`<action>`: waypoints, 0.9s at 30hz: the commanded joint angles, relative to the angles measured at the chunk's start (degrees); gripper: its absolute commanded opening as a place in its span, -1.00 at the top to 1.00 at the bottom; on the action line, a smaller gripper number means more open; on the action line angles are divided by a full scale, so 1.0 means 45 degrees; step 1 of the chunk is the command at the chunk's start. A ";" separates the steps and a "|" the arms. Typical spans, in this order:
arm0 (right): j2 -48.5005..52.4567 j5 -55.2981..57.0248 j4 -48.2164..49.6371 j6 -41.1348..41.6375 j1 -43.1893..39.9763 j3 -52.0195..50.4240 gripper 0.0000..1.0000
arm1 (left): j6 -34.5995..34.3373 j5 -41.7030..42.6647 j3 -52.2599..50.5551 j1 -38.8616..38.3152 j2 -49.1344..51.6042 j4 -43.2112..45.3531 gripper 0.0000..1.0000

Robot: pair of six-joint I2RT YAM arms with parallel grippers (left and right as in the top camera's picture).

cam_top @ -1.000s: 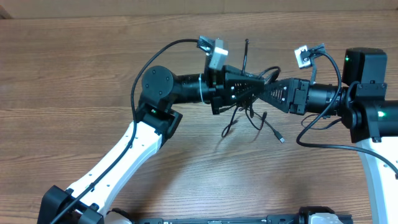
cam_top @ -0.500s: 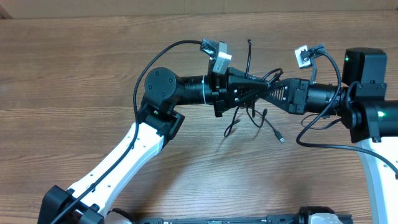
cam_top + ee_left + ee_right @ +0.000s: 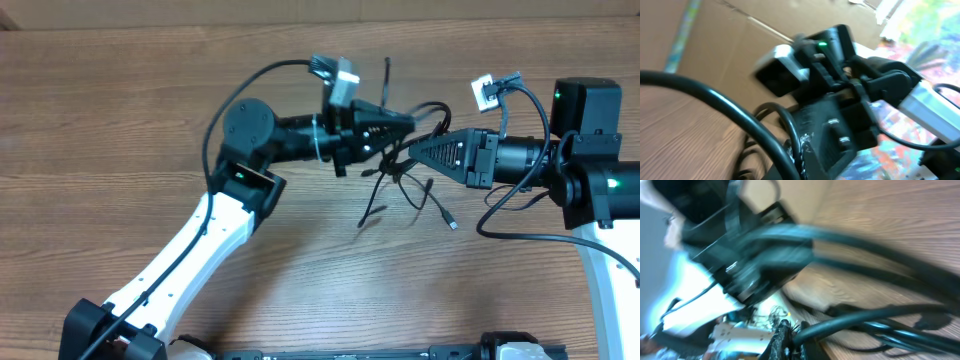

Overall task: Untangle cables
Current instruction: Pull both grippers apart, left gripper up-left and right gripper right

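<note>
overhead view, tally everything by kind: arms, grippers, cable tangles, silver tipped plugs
robot arms: 2, left arm and right arm
grippers: 2, left gripper and right gripper
cable tangle: 1, cords too knotted to count singly
silver-tipped plug: 1
total: 6

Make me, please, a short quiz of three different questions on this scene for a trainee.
1. True or false: the left gripper and the right gripper both stand wide open.
2. Where is the tangle of cables? A: between and just below the two gripper tips. B: at the table's left edge. C: beneath the left arm's base.
3. Fill in: the silver-tipped plug is nearer the ___ gripper.
Key: 1 false, both are shut. 2 A. 3 right.
</note>
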 commanded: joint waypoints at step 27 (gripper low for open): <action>-0.0058 -0.4726 0.6858 0.3410 0.0034 0.0063 0.92 | 0.2671 -0.0398 0.0117 0.0724 -0.0053 -0.4459 0.92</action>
